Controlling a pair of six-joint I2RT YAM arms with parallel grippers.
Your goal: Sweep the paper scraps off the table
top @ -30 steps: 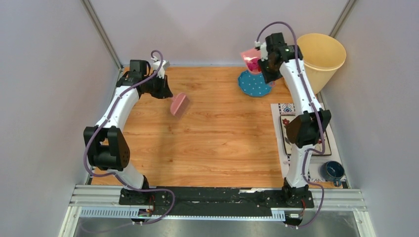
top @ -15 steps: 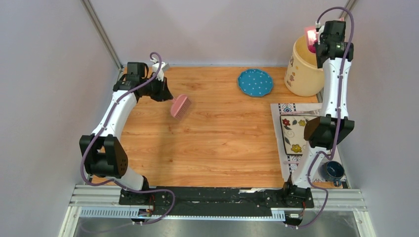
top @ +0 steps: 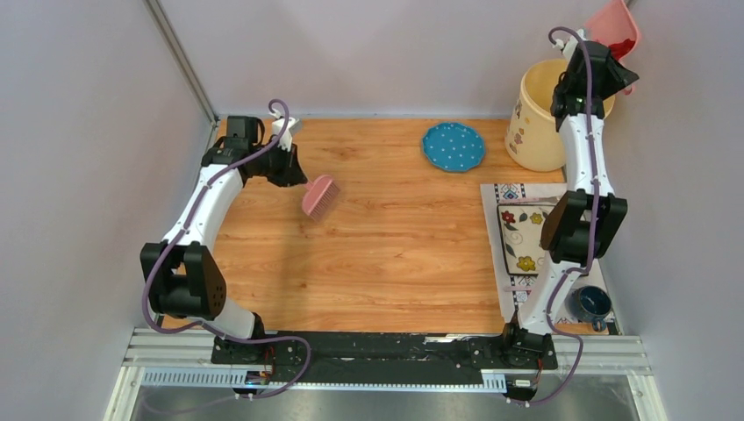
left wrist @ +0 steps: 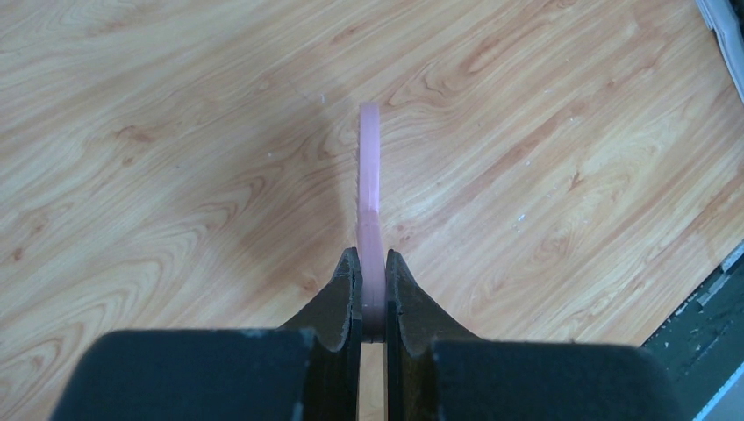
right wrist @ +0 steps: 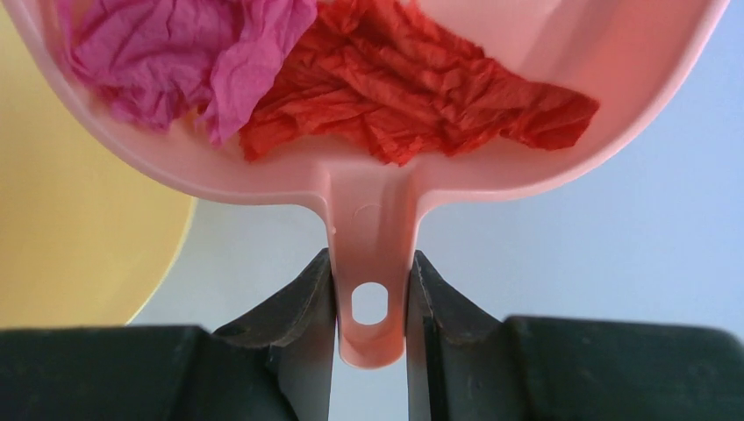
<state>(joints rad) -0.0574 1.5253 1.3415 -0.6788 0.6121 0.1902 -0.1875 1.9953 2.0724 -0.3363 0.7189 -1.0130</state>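
Observation:
My right gripper (right wrist: 369, 294) is shut on the handle of the pale pink dustpan (right wrist: 368, 175) and holds it high at the back right, above the yellow bin (top: 537, 118). It also shows in the top view (top: 614, 31). Red and magenta paper scraps (right wrist: 351, 79) lie inside the pan. My left gripper (left wrist: 372, 281) is shut on the pale pink hand brush (left wrist: 368, 184), held over the table (top: 395, 254) at the back left; the brush head shows in the top view (top: 318, 196). I see no scraps on the table.
A blue dotted plate (top: 453, 146) lies at the back centre. A white patterned placemat (top: 518, 289) with a floral tray (top: 520, 237) lies at the right. A dark blue cup (top: 591, 303) stands at the front right. Grey walls edge the table.
My right arm has lifted the dustpan with the scraps from near the blue plate up to the back right, above the yellow bin. The left arm and brush have barely moved.

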